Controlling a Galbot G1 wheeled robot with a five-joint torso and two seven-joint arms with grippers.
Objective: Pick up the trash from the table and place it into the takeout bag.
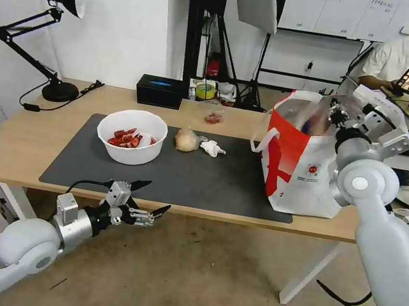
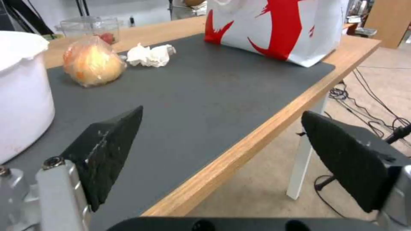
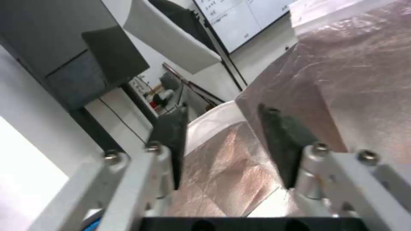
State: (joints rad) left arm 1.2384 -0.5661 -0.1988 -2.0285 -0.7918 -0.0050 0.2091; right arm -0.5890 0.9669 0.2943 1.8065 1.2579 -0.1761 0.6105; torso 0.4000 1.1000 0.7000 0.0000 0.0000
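Light-wood surface (image 1: 16, 141), grey mat (image 1: 184, 176): white bowl of red scraps (image 1: 131, 136), wrapped beige lump (image 1: 186, 140), crumpled tissue (image 1: 212, 148), takeout bag (image 1: 301, 159) at the right end. Left end effector (image 1: 151, 199) at the front edge, spread, empty.

Left wrist view: lump (image 2: 92, 62), tissue (image 2: 150, 55), bag (image 2: 278, 29) ahead.

Right wrist view: right end effector (image 3: 222, 141) parted over foil lining (image 3: 342, 83), empty.

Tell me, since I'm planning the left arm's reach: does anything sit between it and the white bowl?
Nothing visible. The left gripper hangs open off the table's front edge; bare dark mat lies between it and the white bowl.
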